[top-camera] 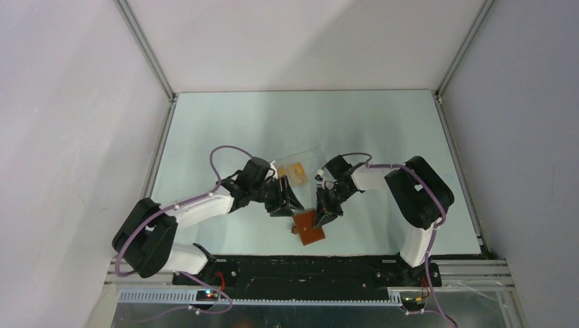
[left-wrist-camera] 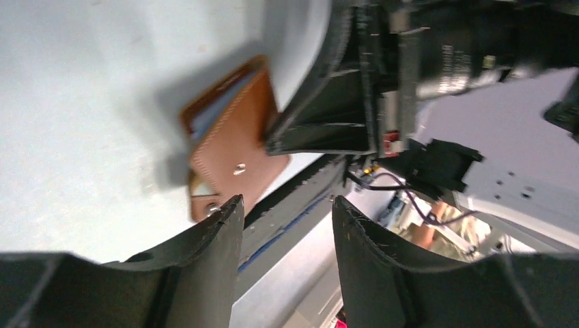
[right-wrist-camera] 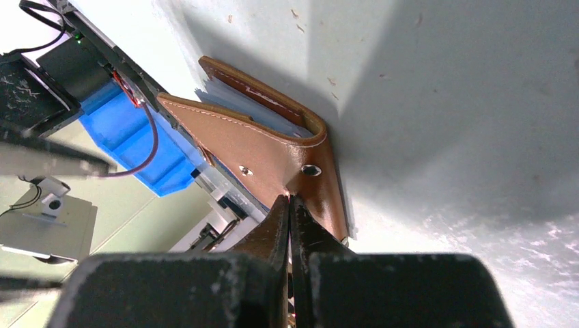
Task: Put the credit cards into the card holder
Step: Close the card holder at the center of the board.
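Here, right hand (right-wrist-camera: pixel 289 201) pinches one card holder (right-wrist-camera: pixel 266 147).

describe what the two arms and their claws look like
The left arm and right arm have white links joined by bulky black rounded joints, with a thin lilac cable looping along each. The left claw and right claw each have two matte black, tapered, rough-textured fingers.

pale green table (top-camera: pixel 382 123) between plain white walls (top-camera: pixel 68 102)
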### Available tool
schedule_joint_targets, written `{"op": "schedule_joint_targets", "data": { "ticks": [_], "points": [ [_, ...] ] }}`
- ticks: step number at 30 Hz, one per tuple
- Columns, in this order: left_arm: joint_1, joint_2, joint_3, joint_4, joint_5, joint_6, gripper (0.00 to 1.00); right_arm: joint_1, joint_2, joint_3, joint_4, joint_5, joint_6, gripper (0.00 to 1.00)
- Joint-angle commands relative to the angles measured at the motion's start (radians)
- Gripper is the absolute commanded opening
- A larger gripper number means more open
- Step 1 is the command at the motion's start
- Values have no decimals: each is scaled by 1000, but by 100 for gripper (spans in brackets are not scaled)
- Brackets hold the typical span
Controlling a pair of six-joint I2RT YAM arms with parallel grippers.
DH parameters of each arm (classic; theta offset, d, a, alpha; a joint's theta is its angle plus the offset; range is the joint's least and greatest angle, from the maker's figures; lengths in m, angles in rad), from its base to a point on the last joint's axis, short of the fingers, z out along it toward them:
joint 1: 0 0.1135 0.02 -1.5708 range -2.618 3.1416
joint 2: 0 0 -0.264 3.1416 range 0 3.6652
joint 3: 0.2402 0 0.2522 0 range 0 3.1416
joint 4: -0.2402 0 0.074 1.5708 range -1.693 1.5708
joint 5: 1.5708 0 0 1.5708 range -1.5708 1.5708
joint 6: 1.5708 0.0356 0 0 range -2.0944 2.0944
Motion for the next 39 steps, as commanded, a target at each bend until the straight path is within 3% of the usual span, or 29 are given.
{"op": "schedule_joint_targets", "data": {
  "ticks": [1, 8, 10, 11, 17, 20, 23, 26, 39],
  "points": [
    [2, -53, 21, -199, -185, 77, 55, 25, 37, -18, -11, 211, -26, 1],
    [2, -46, -22, -263, -230, 71, 55, 33, -5, -7, 4, 167, 4, 6],
    [-1, -40, -23, -258, -215, 65, 50, 33, -30, -7, 12, 154, 20, 17],
    [-2, -37, -25, -246, -200, 61, 43, 33, -41, -7, 17, 149, 26, 23],
    [-4, -11, -79, -92, -104, -26, 17, 33, -120, -7, 56, 96, 82, 37],
    [-9, 13, -122, 11, -60, -91, 8, 32, -126, -7, 67, 63, 102, 37],
    [-26, 24, -141, 45, -69, -114, 1, 32, -117, -12, 85, 33, 117, 32],
    [-54, 44, -135, 70, -76, -128, 0, 32, -97, -28, 133, -16, 141, 27],
    [-114, 115, -93, 126, -109, -169, 0, 32, -32, -81, 237, -66, 202, 29]
  ]
}}
